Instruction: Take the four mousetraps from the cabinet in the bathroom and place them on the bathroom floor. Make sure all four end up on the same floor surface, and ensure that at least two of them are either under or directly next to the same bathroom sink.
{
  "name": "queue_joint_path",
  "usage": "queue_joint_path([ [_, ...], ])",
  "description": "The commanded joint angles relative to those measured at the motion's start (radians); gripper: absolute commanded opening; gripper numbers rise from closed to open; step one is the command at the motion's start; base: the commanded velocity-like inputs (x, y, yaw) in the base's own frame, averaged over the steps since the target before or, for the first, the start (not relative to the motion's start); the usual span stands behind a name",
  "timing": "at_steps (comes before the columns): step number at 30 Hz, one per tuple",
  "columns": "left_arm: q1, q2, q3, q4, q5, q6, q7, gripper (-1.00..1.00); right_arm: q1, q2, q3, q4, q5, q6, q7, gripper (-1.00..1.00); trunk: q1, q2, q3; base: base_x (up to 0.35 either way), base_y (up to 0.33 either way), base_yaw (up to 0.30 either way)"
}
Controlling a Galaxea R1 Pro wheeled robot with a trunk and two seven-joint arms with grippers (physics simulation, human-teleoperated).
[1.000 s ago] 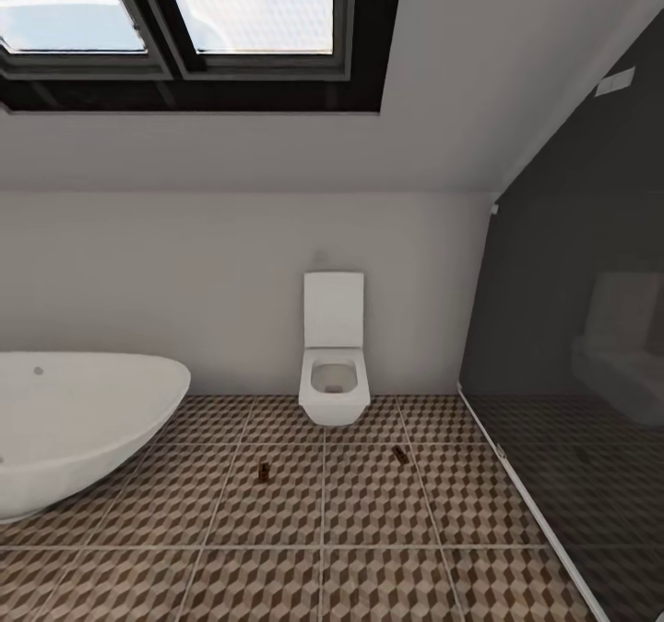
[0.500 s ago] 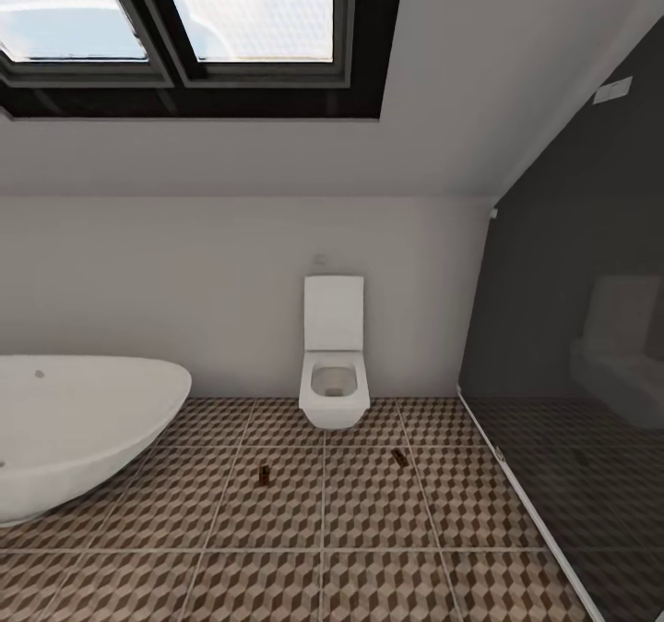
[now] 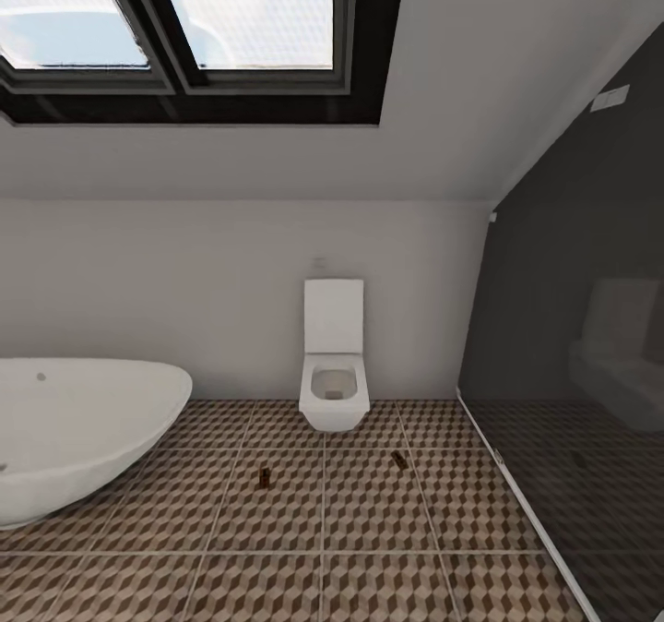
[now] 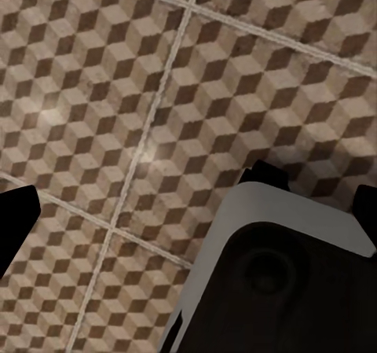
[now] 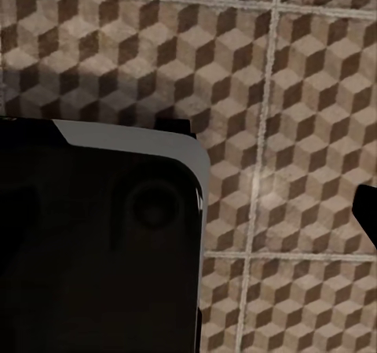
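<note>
Our view has tilted up slightly. On the bathroom floor (image 3: 369, 520), two mousetraps (image 3: 265, 478) (image 3: 398, 460) lie well apart, at five and seven o'clock of the toilet (image 3: 334, 377). Both our hands are open.

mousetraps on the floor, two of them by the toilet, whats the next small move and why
Probably turn the base away to look for the cabinet or sink: two mousetraps lie on the bathroom floor in front of the toilet, and no vanity is near them.
</note>
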Motion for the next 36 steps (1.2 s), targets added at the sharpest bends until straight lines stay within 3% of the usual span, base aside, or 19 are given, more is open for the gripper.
queue_joint_path([
  [1, -0.001, 0.000, -0.009, 0.000, 0.009, -0.002, 0.002, 1.00, -0.001, 0.000, -0.008, 0.003, 0.010, -0.007, -0.003, 1.00, -0.004, 0.006, 0.002, 0.000, 0.000, 0.000],
  [9, -0.001, -0.003, -0.010, 0.000, 0.009, -0.004, 0.002, 1.00, -0.001, 0.000, -0.008, 0.003, 0.010, -0.016, -0.003, 1.00, -0.035, 0.062, 0.027, 0.000, 0.000, 0.000],
  [36, -0.001, -0.001, -0.007, -0.009, 0.008, -0.002, 0.004, 1.00, -0.001, -0.007, -0.005, 0.002, 0.017, -0.007, -0.014, 1.00, -0.035, 0.062, 0.027, 0.000, 0.000, 0.000],
])
